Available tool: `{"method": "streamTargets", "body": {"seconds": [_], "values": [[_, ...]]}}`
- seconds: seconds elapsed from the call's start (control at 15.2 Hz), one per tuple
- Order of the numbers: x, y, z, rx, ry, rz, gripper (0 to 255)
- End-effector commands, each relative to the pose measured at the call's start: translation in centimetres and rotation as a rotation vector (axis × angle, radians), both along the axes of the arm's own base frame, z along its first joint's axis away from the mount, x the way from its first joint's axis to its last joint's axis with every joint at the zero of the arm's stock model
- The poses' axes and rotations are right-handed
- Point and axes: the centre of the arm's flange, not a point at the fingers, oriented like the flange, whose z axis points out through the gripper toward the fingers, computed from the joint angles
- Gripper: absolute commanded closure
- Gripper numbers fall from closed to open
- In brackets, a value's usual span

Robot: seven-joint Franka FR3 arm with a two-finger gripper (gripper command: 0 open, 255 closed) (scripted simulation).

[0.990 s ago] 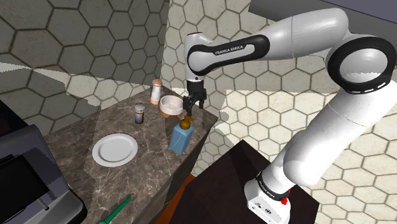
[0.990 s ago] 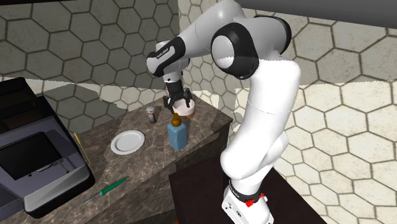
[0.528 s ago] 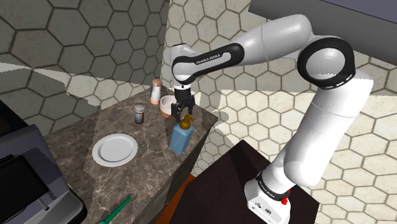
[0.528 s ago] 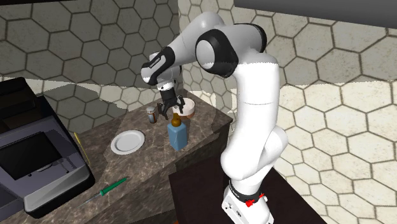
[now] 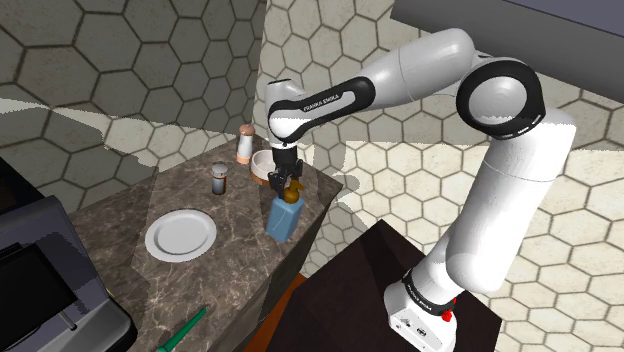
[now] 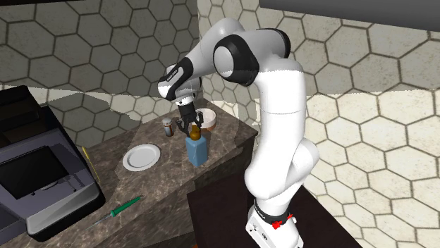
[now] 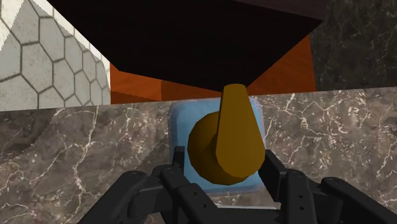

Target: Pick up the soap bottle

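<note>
Showing the soap bottle (image 5: 284, 218), blue-bodied with an amber pump, standing upright on the marble counter (image 5: 235, 262), close to the counter's edge on the shoulder view's right.

Showing the gripper (image 5: 284, 181) pointing straight down over the bottle and hanging at the level of the pump, at the end of the white arm (image 5: 420, 70) reaching across from the dark stand (image 5: 350, 290).

Looking along the hand in the wrist view: fingers (image 7: 179, 160) standing spread apart, flanking the round pump head, one on each side, with the spout pointing away from the hand and the blue shoulders of the bottle lying centred beneath. Not possible to tell whether either finger is touching the pump.

Lying around the bottle on the same counter:
- a bowl (image 5: 263, 165), just beyond the gripper on the far side, partly hidden by it;
- a pink-capped shaker (image 5: 244, 143), farther still, near the hexagon-tiled wall;
- a dark-capped shaker (image 5: 219, 178), to the shoulder view's left of the bowl;
- a white plate (image 5: 180, 235), well apart from the bottle toward the shoulder view's left;
- a green-handled screwdriver (image 5: 182, 330), at the near end.

Bordering the counter at the shoulder view's left edge: a grey appliance (image 5: 40, 285).
</note>
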Motion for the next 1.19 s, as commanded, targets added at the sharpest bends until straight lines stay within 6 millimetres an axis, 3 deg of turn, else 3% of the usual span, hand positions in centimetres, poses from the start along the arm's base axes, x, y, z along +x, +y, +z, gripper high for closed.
{"method": "streamTargets", "body": {"seconds": [0.0,0.46,1.12], "values": [[0.0,0.0,-0.1,0.000,0.001,0.000,255],[0.0,0.0,-0.1,0.000,0.001,0.000,255],[0.0,0.0,5.2,0.000,0.001,0.000,255]]}}
